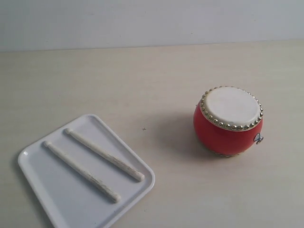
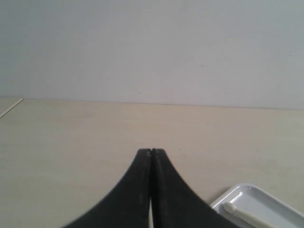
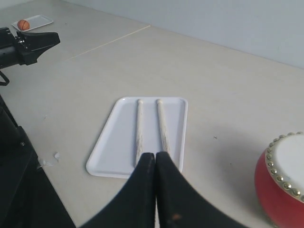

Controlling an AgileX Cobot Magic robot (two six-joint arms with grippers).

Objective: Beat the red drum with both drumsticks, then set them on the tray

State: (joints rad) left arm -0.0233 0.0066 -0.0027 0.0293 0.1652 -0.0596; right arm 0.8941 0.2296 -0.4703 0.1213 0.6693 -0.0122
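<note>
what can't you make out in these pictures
Flat white plastic tray: exterior view, one corner cut by the bottom edge.
Glossy red drum: right wrist view, cut by the frame corner.
Pale wooden drumsticks: right wrist view, near ends partly behind the shut right gripper.
Small orange thing: same view, too small.

**Wide passage, two low obstacles**

Ahead of the right end effector (image 3: 155,154) lies the tray (image 3: 118,142) carrying both drumsticks (image 3: 163,126). The red drum (image 3: 285,183) stands off to its side, with bare desk (image 3: 223,109) between them. Beyond the left end effector (image 2: 151,151), open desk runs to the wall (image 2: 152,47).
</note>
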